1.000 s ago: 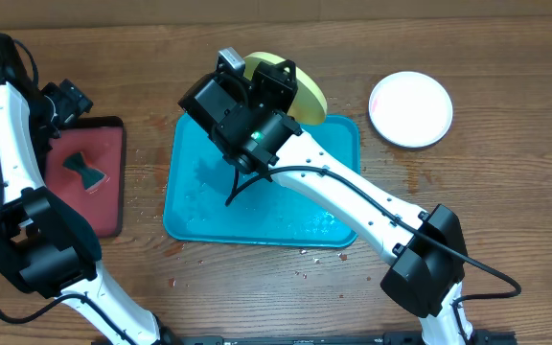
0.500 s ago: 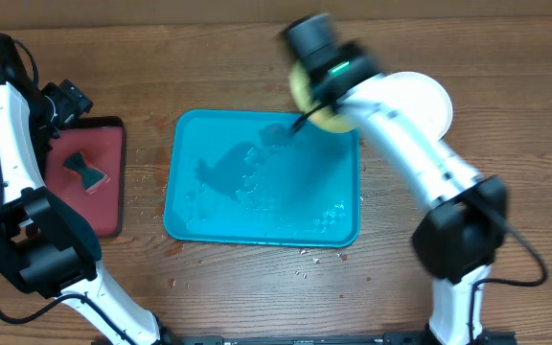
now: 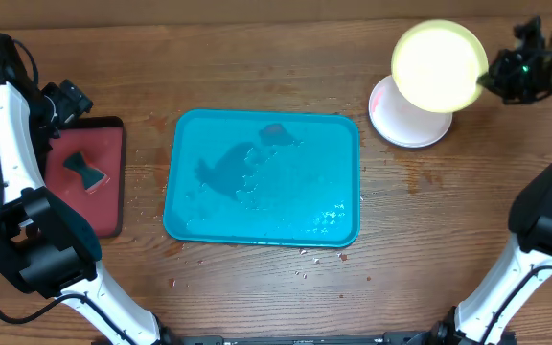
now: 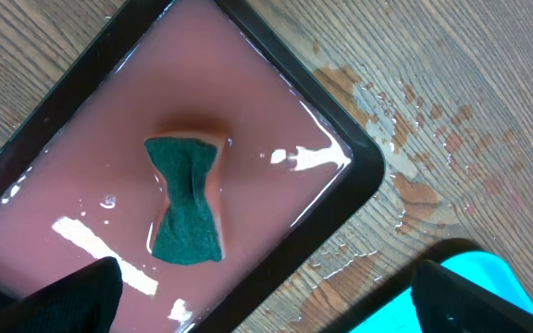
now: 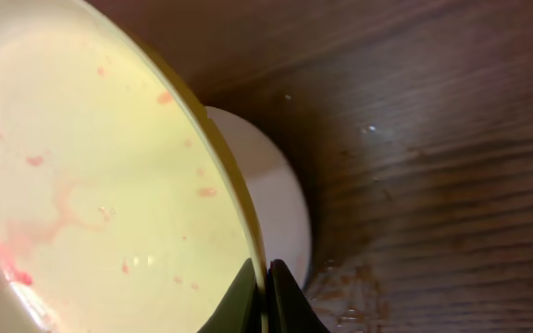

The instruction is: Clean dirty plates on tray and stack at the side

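Observation:
My right gripper (image 3: pixel 492 79) is shut on the rim of the yellow-green plate (image 3: pixel 441 65) and holds it in the air above the white plate (image 3: pixel 402 126), which lies on the table at the right. In the right wrist view the yellow-green plate (image 5: pixel 91 176) shows faint pink smears, my fingers (image 5: pixel 266 291) pinch its edge, and the white plate (image 5: pixel 276 203) lies below. The turquoise tray (image 3: pixel 185 196) sits mid-table, wet, with no plates on it. My left gripper (image 4: pixel 262 296) is open above the black-rimmed tray (image 4: pixel 336 190). The pale blue plate is out of view.
A black-rimmed tray (image 3: pixel 113 177) with pink liquid and a green sponge (image 3: pixel 85 171) sits at the left; the sponge (image 4: pixel 188 199) shows in the left wrist view. Water drops and crumbs lie on the wood around the trays.
My right arm swung from over the turquoise tray's far edge to the right, carrying the yellow-green plate to above the white plate. The left arm has not moved.

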